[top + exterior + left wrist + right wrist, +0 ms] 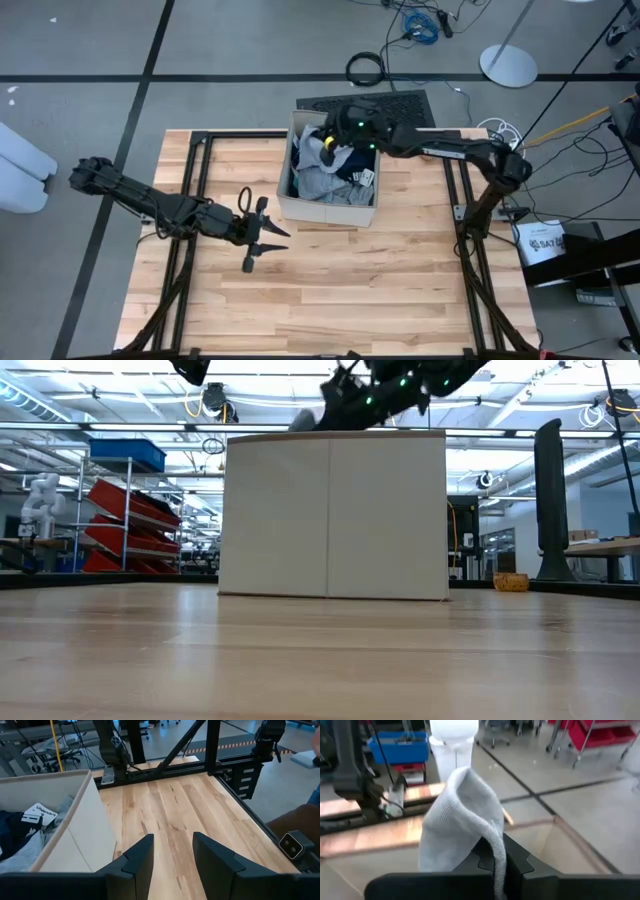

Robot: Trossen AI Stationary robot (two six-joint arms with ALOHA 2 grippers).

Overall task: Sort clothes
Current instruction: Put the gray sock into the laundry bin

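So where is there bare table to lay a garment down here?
Bare wood lies in front of the fabric box, right of the left hand, and between the box and the right frame rail. The box is crowded with clothes, right hand above them.

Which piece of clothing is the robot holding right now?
The pale grey knit garment, pinched in the right gripper above the box. The other clothes lie loose inside.

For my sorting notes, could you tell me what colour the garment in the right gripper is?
Light grey garment, pinched in the shut right gripper; clearest in the right wrist view.
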